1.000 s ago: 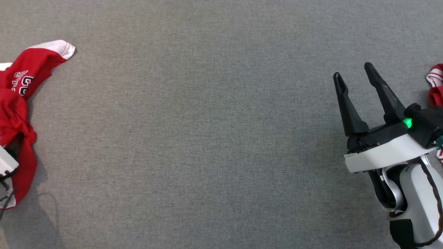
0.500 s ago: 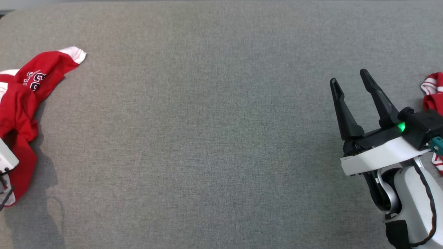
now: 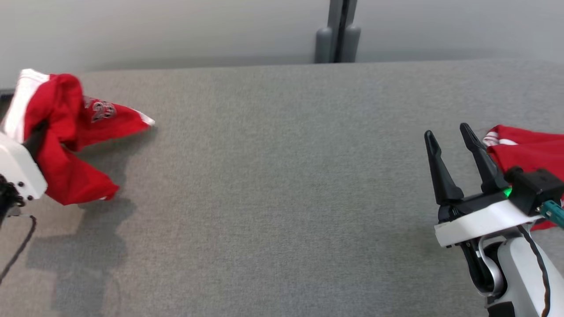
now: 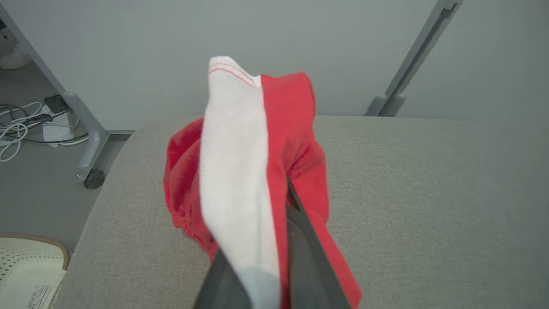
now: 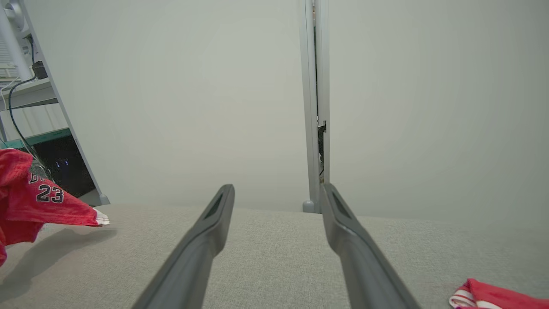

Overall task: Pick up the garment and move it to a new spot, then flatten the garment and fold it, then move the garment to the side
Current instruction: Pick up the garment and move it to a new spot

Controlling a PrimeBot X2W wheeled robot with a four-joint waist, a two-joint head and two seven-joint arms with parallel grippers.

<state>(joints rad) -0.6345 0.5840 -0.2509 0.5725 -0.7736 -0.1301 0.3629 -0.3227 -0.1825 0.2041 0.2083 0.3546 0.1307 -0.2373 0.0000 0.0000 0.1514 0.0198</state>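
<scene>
The garment is red with white trim and a printed number. It hangs bunched at the far left of the head view, lifted off the grey table, with one pointed end reaching right. My left gripper is shut on the garment. In the left wrist view the cloth drapes over my dark fingers and hides their tips. My right gripper hovers open and empty at the right. The right wrist view shows that gripper aimed at the back wall, with the garment at the left edge.
A second red and white cloth lies on the table just right of my right gripper and shows again low in the right wrist view. A grey post stands behind the table's far edge. A wheeled frame leg and cables stand beyond the table's left end.
My left gripper has shut on the garment and raised it off the table. The head camera has tilted up, bringing the wall and post into view. The right gripper stays open.
</scene>
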